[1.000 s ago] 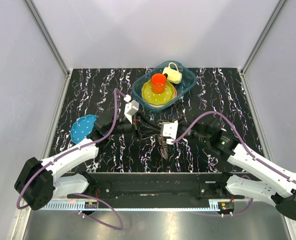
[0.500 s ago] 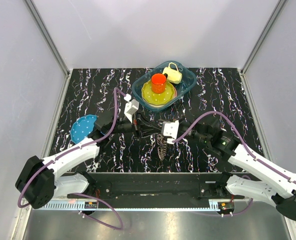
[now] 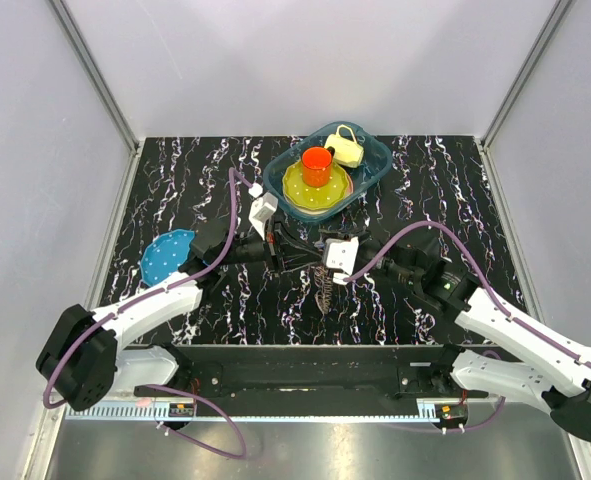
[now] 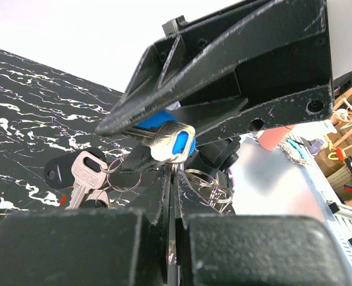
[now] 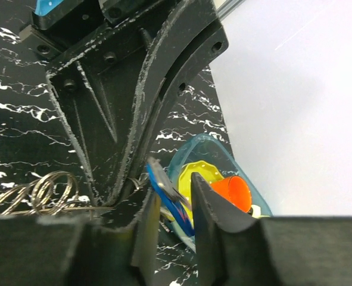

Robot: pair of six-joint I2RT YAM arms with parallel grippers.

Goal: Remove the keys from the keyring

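1. Both arms have crept slightly toward the far side over the last second, holding the bunch above the table [image 3: 175,180], a flat black slab veined with white; the right jaws have slackened meanwhile
2. Behind them sits the clear blue tub [image 3: 377,160] with a glossy yellow plate [image 3: 300,192] and an orange cup [image 3: 317,165], well apart from the work
3. The left gripper [image 4: 171,196] is pinched fully closed; a thin metal edge shows between its pads, which I take for the keyring [image 5: 44,189], springy coiled steel wire hanging between the two grippers over mid-table
4. The right gripper [image 5: 174,190] stands narrowly parted, with the blue-headed key [image 4: 176,143] in the gap, apparently unclamped
5. The keys [image 3: 323,295], slim, flat and hard, dangle in a cluster just below both grippers
6. To do this step well, the left should likely hold the ring steady while the right regrips the plastic head squarely and walks it along the coil toward the split, slowly, since bare metal slips
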